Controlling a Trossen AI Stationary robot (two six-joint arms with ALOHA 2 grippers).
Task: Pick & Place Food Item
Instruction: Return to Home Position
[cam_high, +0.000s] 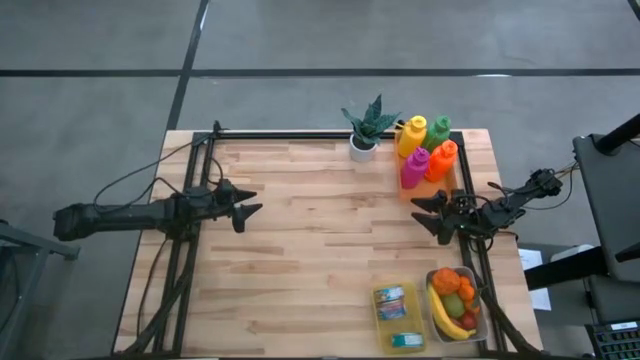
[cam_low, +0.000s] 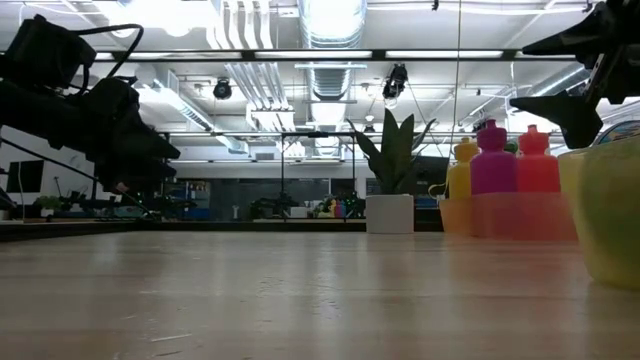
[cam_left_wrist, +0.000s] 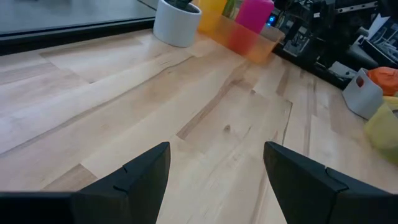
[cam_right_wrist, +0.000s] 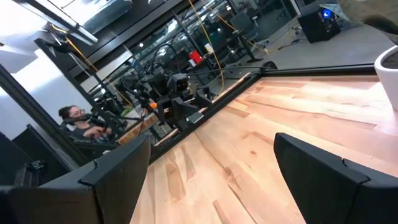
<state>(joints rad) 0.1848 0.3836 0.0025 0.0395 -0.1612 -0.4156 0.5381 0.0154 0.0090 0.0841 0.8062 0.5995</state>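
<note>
At the table's near right corner a clear tub (cam_high: 478, 322) holds toy fruit: a banana (cam_high: 446, 316), an orange (cam_high: 445, 280) and other pieces. Beside it a yellow-green tub (cam_high: 397, 316) holds packets. My left gripper (cam_high: 250, 208) hovers open above the table's left side, pointing toward the right. My right gripper (cam_high: 425, 218) hovers open near the right edge, pointing left, a little beyond the fruit tub. Neither has anything between its fingers (cam_left_wrist: 146, 177) (cam_right_wrist: 118, 171).
A potted plant (cam_high: 365, 140) in a white pot stands at the far edge. Next to it an orange tray (cam_high: 428, 185) holds several coloured bottles (cam_high: 412, 135). Bare wood (cam_high: 330, 240) lies between the grippers. A person sits beyond the table in the right wrist view (cam_right_wrist: 78, 124).
</note>
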